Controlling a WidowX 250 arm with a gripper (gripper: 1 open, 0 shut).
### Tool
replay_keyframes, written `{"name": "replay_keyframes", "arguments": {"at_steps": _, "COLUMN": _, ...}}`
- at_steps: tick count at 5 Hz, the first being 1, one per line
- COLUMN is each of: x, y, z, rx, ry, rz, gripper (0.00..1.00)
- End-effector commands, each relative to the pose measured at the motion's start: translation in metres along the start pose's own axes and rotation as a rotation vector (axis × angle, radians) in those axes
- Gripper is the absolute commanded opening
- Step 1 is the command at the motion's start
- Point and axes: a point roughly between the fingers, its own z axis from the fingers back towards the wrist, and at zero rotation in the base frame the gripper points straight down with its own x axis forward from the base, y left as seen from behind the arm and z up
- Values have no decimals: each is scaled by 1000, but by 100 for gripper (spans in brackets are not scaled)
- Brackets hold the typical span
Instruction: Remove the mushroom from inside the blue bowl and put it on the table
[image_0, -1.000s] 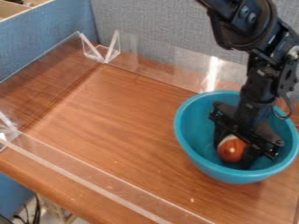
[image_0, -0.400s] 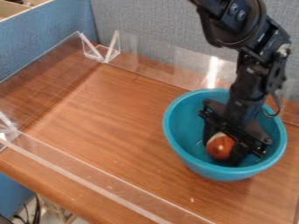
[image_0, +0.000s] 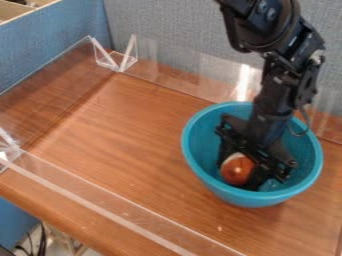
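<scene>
The blue bowl (image_0: 203, 150) sits on the table (image_0: 120, 130) at the right. Inside it lies the mushroom (image_0: 238, 169), its reddish-brown cap showing with a bit of cream beside it. My black gripper (image_0: 246, 166) reaches down into the bowl and is shut on the mushroom, its fingers on either side of the cap. The arm (image_0: 274, 40) rises from the bowl toward the top right.
Low clear acrylic walls (image_0: 54, 75) edge the tabletop on the left, back and front. A clear bracket (image_0: 118, 55) stands at the back left corner. A blue panel (image_0: 54, 30) is behind the left wall. Bare wood lies left of the bowl.
The bowl, the gripper and the mushroom have all shifted left and slightly up across the table. The gripper has stayed shut on the mushroom.
</scene>
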Motion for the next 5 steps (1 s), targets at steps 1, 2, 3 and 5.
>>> {"name": "replay_keyframes", "arguments": {"at_steps": 1, "x": 4, "y": 4, "z": 35, "rx": -7, "ry": -100, "rz": 4, "gripper": 0}}
{"name": "replay_keyframes", "arguments": {"at_steps": 2, "x": 2, "y": 3, "z": 43, "rx": -10, "ry": -115, "rz": -7, "gripper": 0}}
{"name": "replay_keyframes", "arguments": {"at_steps": 3, "x": 0, "y": 3, "z": 52, "rx": -15, "ry": -132, "rz": -15, "gripper": 0}}
{"name": "replay_keyframes", "arguments": {"at_steps": 5, "x": -6, "y": 3, "z": 77, "rx": -9, "ry": -174, "rz": -29, "gripper": 0}}
